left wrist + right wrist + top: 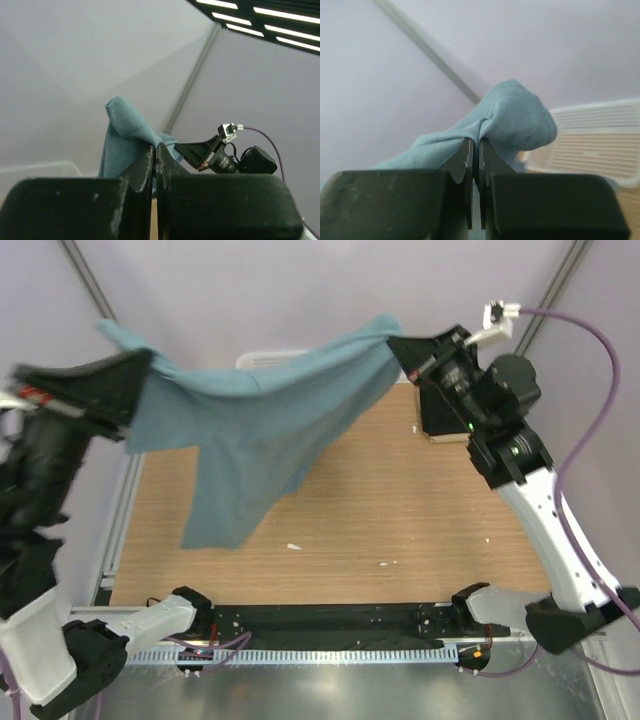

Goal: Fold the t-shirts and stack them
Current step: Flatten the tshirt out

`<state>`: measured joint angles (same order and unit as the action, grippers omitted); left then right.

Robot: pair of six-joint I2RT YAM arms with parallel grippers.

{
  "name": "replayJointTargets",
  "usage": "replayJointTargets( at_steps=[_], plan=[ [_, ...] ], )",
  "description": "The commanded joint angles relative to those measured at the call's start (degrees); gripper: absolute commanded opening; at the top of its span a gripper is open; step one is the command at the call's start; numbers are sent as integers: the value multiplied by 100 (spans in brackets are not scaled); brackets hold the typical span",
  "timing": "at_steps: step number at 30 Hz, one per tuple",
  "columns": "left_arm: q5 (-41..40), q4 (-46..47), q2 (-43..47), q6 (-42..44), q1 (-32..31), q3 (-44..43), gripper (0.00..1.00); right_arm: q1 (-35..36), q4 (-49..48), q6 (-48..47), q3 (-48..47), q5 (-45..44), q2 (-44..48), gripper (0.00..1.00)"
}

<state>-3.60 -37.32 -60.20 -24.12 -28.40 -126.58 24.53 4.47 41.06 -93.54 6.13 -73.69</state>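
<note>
3 views: 1 fixed overhead, 2 riding the wrists.
the top view looks down and forward from above and behind the arm bases, taking in the whole table (400, 540) from its near edge to the far wall. the left wrist view sits tight behind the left gripper (154, 150), tilted upward and facing right, so the right gripper (182, 148) shows well beyond. the right wrist view sits just as close behind its own fingers (465, 155), facing left and up, with the basket (600, 125) at its right. all 3 share the raised teal t-shirt (260, 420).
</note>
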Motion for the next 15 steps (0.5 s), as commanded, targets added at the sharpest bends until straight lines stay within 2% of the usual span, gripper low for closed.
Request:
replayJointTargets(
  at_steps=[1,2,3,4,5,6,7,8,9,11,12,13,14,15],
  plan=[
    [1701,636,-282,-1680,-25,1702,0,-211,1036,-844,1253,-1583,1194,2],
    [2070,1178,-151,-1988,-60,2238,0,-238,1587,-906,1581,-1893,1478,2],
    [2004,1453,-36,-2218,-426,2774,0,-273,1931,-950,1880,-2157,1715,2],
    [1759,1691,61,-2194,-769,3737,0,-309,2274,-942,2422,-2673,2179,2],
    [1113,1850,149,-2046,-1155,4103,0,-335,2939,-916,2706,-2922,2375,3],
    [811,1869,158,-1914,-1924,4629,0,-335,3294,-698,2961,-3160,2551,5],
    [634,1860,71,-1738,-2263,4843,0,-361,3654,-556,3382,-3675,2840,11],
    [545,1851,-52,-1754,-2545,5019,0,-353,4240,-398,3569,-3811,2956,11],
    [640,1860,-383,-1789,-3000,5334,0,-370,4438,-327,3753,-3873,3070,12],
    [798,2141,-771,-1684,-3677,5539,0,-370,4867,-195,4167,-3830,3255,19],
    [1147,2150,-1313,-1562,-3820,5478,0,-370,5001,-125,4255,-3812,3291,24],
    [1412,2107,-1545,-1439,-3917,5391,0,-370,5089,-29,4334,-3795,3308,34],
    [1675,2036,-1817,-1307,-4032,5312,0,-370,5090,-71,4309,-3734,3335,38],
    [2043,2036,-2063,-1254,-4041,5128,0,-362,5090,-80,4257,-3751,3361,47]
  ],
)
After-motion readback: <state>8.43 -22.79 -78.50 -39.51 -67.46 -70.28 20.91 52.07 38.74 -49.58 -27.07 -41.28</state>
